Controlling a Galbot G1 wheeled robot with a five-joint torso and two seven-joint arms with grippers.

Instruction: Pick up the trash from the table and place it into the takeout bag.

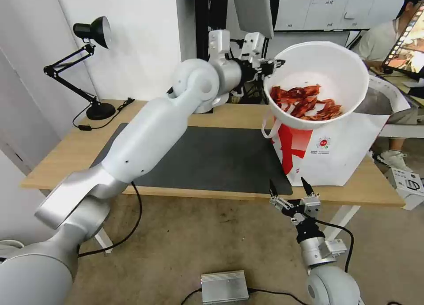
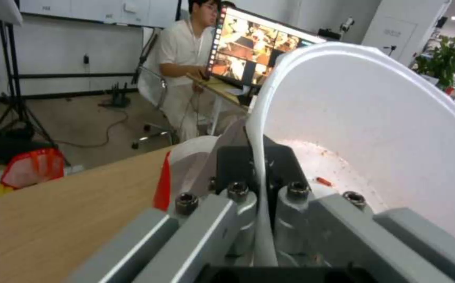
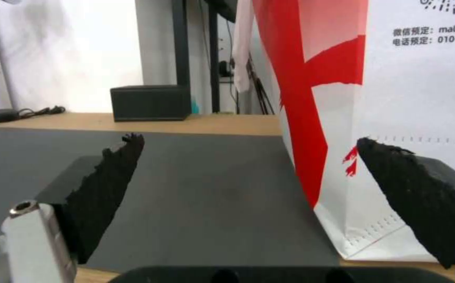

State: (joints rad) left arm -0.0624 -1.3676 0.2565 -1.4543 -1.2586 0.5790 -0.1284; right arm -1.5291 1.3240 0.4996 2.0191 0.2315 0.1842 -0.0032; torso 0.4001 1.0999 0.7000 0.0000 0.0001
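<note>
Head view: left gripper [image 1: 270, 68] pinches rim of white bowl [image 1: 318, 86], tilted above takeout bag [image 1: 335, 150]; shells may spill onto table [image 1: 66, 155].
Left wrist view: thin rim hold, probably slip-prone.
Right wrist view: right gripper [image 3: 248, 184] spread wide, empty, beside bag.

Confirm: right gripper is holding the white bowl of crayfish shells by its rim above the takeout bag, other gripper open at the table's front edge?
Sides are swapped. The head view shows the left gripper clamping the white bowl by its rim above the takeout bag; the right gripper is the open one at the table's front edge.
</note>
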